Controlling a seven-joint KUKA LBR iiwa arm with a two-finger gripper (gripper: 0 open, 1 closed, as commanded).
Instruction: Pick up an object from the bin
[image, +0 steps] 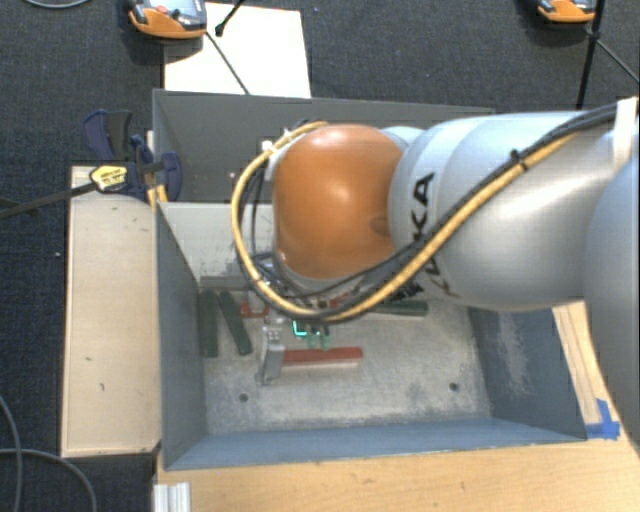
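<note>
Camera view from above has the silver arm (520, 210) coming in from the right and covering much of the grey bin (350, 440). At the arm's end a rounded orange cover (330, 200) sits over the wrist, above the back-left part of the bin, and a yellow cable (480, 195) runs along the arm and loops around that cover. Under the cover the claw (271, 358) reaches down to the bin floor, left of the middle. Whether it is open or closed cannot be told, and nothing can be seen gripped in it. The thing nearest to it is a long, flat red-brown stick (325, 356), lying flat on the floor near the middle of the bin, its left end just beside the claw. Left of the claw lie two dark green bars (209, 322), side by side near the left wall. A small green piece (318, 338) shows just behind the stick, partly under the wrist.
</note>
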